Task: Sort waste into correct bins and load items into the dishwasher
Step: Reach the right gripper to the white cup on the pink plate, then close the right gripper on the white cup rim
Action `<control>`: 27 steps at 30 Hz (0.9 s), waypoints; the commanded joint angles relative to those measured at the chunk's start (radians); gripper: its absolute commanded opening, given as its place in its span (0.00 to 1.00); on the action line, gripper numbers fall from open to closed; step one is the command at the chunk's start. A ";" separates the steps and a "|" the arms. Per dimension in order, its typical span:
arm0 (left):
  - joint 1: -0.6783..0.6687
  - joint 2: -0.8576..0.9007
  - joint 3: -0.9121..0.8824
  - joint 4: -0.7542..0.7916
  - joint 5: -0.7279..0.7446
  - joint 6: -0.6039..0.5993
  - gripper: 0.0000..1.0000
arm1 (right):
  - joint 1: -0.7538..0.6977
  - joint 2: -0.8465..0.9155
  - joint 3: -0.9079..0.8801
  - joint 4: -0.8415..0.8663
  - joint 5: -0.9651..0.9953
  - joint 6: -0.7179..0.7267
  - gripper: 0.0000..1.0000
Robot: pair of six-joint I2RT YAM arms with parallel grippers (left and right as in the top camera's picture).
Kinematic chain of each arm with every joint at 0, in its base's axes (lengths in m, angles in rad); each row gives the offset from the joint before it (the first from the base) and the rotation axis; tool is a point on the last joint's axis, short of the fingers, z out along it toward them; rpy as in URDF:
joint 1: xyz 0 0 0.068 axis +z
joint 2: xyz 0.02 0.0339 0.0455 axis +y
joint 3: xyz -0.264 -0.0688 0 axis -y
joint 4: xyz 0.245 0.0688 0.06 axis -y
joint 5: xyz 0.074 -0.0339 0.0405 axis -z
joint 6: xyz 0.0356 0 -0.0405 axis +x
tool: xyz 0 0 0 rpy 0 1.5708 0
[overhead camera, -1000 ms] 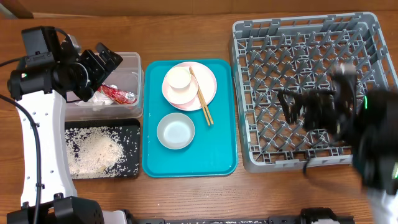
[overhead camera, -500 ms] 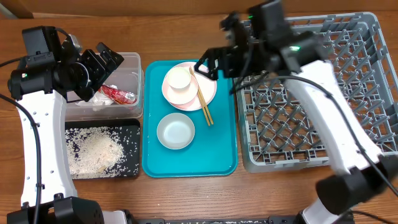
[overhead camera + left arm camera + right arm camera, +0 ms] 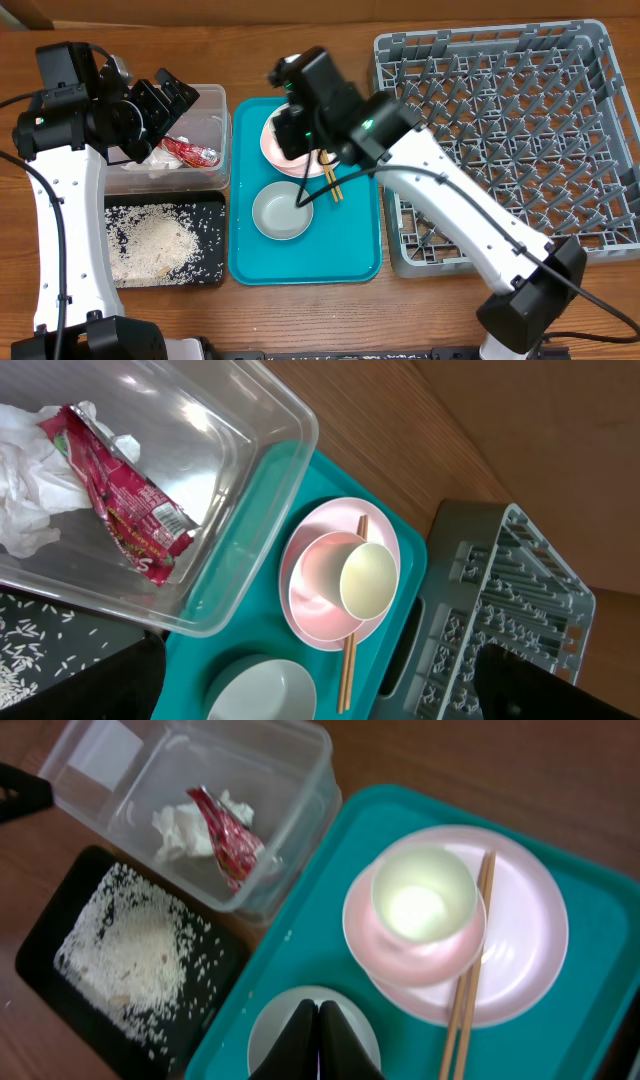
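Chopsticks (image 3: 465, 990) flat, front-to-back across plate (image 3: 525, 940)

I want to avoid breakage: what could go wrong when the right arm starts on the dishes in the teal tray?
The white cup sits stacked in a pink bowl on the pink plate; lifting the plate could topple them. The chopsticks lie loose across its rim and may slide off.

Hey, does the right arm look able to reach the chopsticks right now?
Probably yes. Its gripper hangs above the tray; the chopsticks lie uncovered on the plate beside the cup, nothing between. The fingers look shut and would have to open.
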 commanded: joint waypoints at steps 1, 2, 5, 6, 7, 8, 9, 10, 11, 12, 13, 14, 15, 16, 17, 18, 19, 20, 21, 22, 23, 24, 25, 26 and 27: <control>0.002 0.003 0.017 0.001 0.011 0.002 1.00 | 0.030 -0.010 0.000 0.065 0.157 -0.003 0.04; 0.002 0.003 0.017 0.001 0.011 0.002 1.00 | 0.033 -0.010 -0.014 0.087 0.164 -0.003 0.06; 0.002 0.003 0.017 0.001 0.011 0.002 1.00 | 0.035 -0.009 -0.064 0.156 0.164 -0.003 0.18; 0.002 0.003 0.017 0.001 0.011 0.002 1.00 | 0.035 -0.009 -0.087 0.187 0.164 -0.003 0.20; 0.002 0.003 0.017 0.001 0.011 0.002 1.00 | 0.035 -0.008 -0.111 0.222 0.164 -0.007 0.22; 0.002 0.003 0.017 0.001 0.011 0.002 1.00 | 0.035 -0.006 -0.131 0.254 0.164 -0.008 0.23; 0.002 0.003 0.017 0.001 0.011 0.002 1.00 | 0.035 -0.002 -0.151 0.287 0.164 -0.008 0.23; 0.002 0.003 0.017 0.001 0.011 0.002 1.00 | 0.035 0.002 -0.174 0.326 0.164 -0.008 0.26; 0.002 0.003 0.017 0.001 0.011 0.002 1.00 | 0.035 0.007 -0.193 0.357 0.164 -0.008 0.31; 0.002 0.003 0.017 0.001 0.011 0.002 1.00 | 0.035 0.014 -0.209 0.389 0.163 -0.018 0.32; 0.002 0.003 0.017 0.001 0.011 0.002 1.00 | 0.035 0.022 -0.217 0.410 0.163 -0.033 0.33; 0.002 0.003 0.017 0.001 0.011 0.002 1.00 | 0.035 0.040 -0.222 0.438 0.163 -0.053 0.33; 0.002 0.003 0.017 0.001 0.011 0.002 1.00 | 0.035 0.055 -0.222 0.455 0.163 -0.064 0.34; 0.002 0.003 0.017 0.001 0.011 0.002 1.00 | 0.035 0.084 -0.222 0.479 0.163 -0.064 0.36; 0.002 0.003 0.017 0.001 0.011 0.002 1.00 | 0.035 0.103 -0.222 0.491 0.163 -0.064 0.36; 0.002 0.003 0.017 0.001 0.011 0.002 1.00 | 0.035 0.124 -0.222 0.502 0.163 -0.064 0.37; 0.002 0.003 0.017 0.001 0.011 0.002 1.00 | 0.035 0.140 -0.222 0.511 0.163 -0.065 0.38; 0.002 0.003 0.017 0.001 0.011 0.002 1.00 | 0.035 0.164 -0.222 0.524 0.163 -0.070 0.39; 0.002 0.003 0.017 0.001 0.011 0.002 1.00 | 0.035 0.184 -0.222 0.537 0.163 -0.089 0.40; 0.002 0.003 0.017 0.001 0.011 0.002 1.00 | 0.035 0.201 -0.222 0.547 0.163 -0.106 0.41; 0.002 0.003 0.017 0.001 0.011 0.002 1.00 | 0.035 0.219 -0.222 0.555 0.163 -0.126 0.42; 0.002 0.003 0.017 0.001 0.011 0.002 1.00 | 0.035 0.232 -0.222 0.558 0.163 -0.140 0.43; 0.002 0.003 0.017 0.001 0.011 0.002 1.00 | 0.035 0.244 -0.222 0.562 0.163 -0.140 0.43; 0.002 0.003 0.017 0.001 0.011 0.002 1.00 | 0.035 0.248 -0.222 0.565 0.163 -0.139 0.43; 0.002 0.003 0.017 0.001 0.011 0.002 1.00 | 0.035 0.254 -0.222 0.566 0.163 -0.139 0.43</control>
